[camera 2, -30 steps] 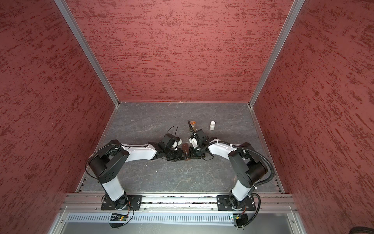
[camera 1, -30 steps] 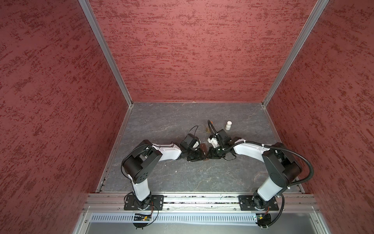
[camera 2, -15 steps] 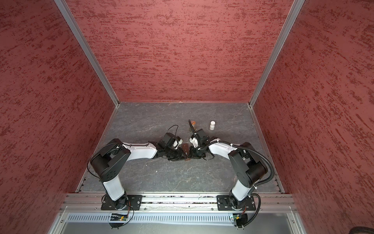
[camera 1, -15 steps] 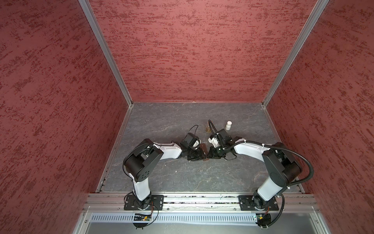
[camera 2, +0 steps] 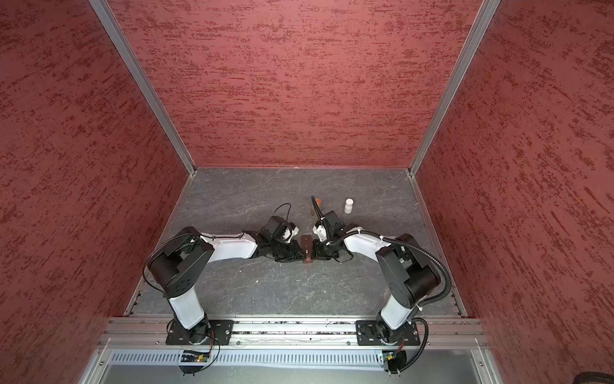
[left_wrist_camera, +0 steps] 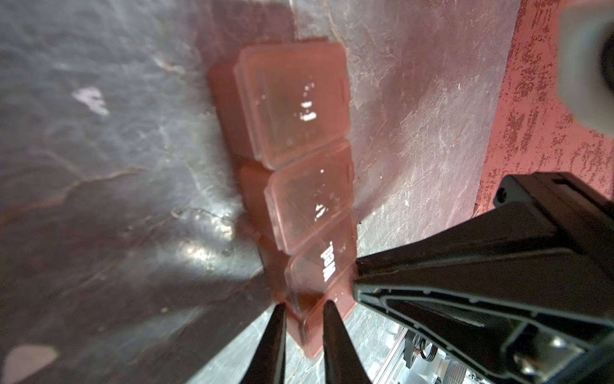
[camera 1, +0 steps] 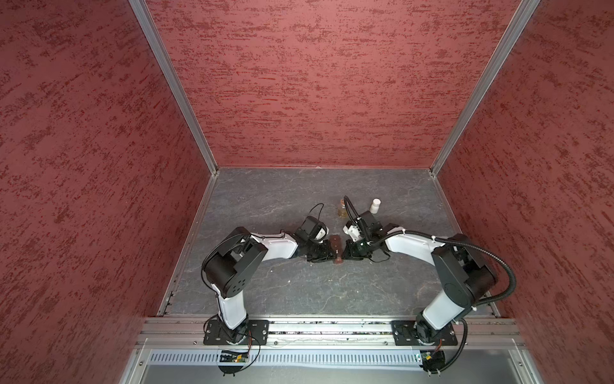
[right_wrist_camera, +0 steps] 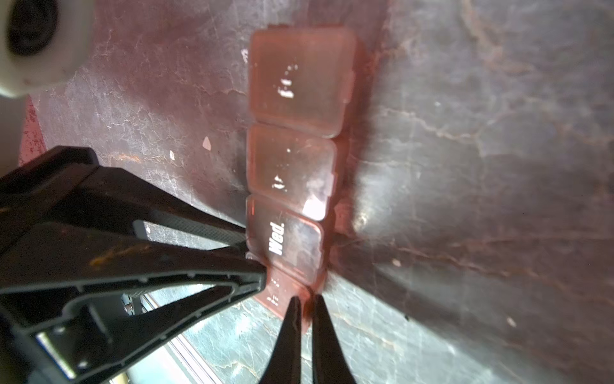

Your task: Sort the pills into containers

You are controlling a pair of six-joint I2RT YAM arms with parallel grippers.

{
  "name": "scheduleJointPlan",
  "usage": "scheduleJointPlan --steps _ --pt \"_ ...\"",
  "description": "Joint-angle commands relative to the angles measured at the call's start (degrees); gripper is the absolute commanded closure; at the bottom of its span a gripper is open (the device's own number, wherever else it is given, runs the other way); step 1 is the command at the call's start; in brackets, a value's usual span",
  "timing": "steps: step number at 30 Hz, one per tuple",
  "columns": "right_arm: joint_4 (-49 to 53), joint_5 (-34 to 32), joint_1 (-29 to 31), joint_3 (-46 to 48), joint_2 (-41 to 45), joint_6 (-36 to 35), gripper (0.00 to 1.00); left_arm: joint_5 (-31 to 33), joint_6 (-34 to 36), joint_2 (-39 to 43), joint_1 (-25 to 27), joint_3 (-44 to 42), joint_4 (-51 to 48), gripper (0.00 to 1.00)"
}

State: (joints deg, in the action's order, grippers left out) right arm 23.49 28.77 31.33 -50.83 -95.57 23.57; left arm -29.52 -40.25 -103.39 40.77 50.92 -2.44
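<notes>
The containers (camera 1: 336,245) (camera 2: 306,246) are one narrow brown-red strip of lidded compartments on the grey floor, between both arms. In the left wrist view my left gripper (left_wrist_camera: 304,311) is part open at the near end of the containers (left_wrist_camera: 292,109), with the edge between its fingertips (left_wrist_camera: 278,327). In the right wrist view my right gripper (right_wrist_camera: 306,307) is shut on the thin side edge of that same end of the containers (right_wrist_camera: 299,79). Three lids look closed, and one reads "Wed." (right_wrist_camera: 277,239). In both top views the left gripper (camera 1: 330,254) (camera 2: 299,256) and right gripper (camera 1: 345,254) (camera 2: 314,254) meet at the strip. The pills are out of view.
An amber bottle (camera 1: 342,208) and a small white bottle (camera 1: 375,206) (camera 2: 348,206) stand behind the right arm. A tiny white speck (camera 1: 288,281) (camera 2: 256,282) lies on the floor in front. Red walls enclose three sides, and a metal rail (camera 1: 332,327) runs along the front.
My left gripper has partly closed at the end of the containers. Both arms have barely moved, and the right gripper has shut.
</notes>
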Motion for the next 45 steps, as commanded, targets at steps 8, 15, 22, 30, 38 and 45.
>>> scheduleJointPlan --steps 8,15,22,30,38,45 --pt "4.1 -6.0 1.8 -0.4 0.7 0.0 0.78 3.9 1.5 -0.8 1.4 -0.6 -1.8 0.74" --pt "9.4 -12.8 1.7 -5.0 6.6 1.8 0.67 6.2 3.8 6.2 -0.5 1.1 -6.0 0.58" --pt "15.0 -19.4 2.1 -8.1 8.9 6.8 0.61 10.9 5.3 16.1 -3.0 -2.1 -8.9 0.46" --pt "18.4 -27.2 7.2 -14.3 3.5 16.3 0.52 14.4 5.4 29.6 -9.3 -11.8 -9.1 0.32" --pt "21.1 -31.8 11.7 -21.6 -4.6 22.1 0.43 12.8 6.8 34.5 -14.0 -16.2 -9.5 0.26" --pt "23.7 -33.4 13.0 -25.4 -10.2 24.5 0.35 12.0 6.5 36.3 -15.3 -19.1 -7.9 0.24"
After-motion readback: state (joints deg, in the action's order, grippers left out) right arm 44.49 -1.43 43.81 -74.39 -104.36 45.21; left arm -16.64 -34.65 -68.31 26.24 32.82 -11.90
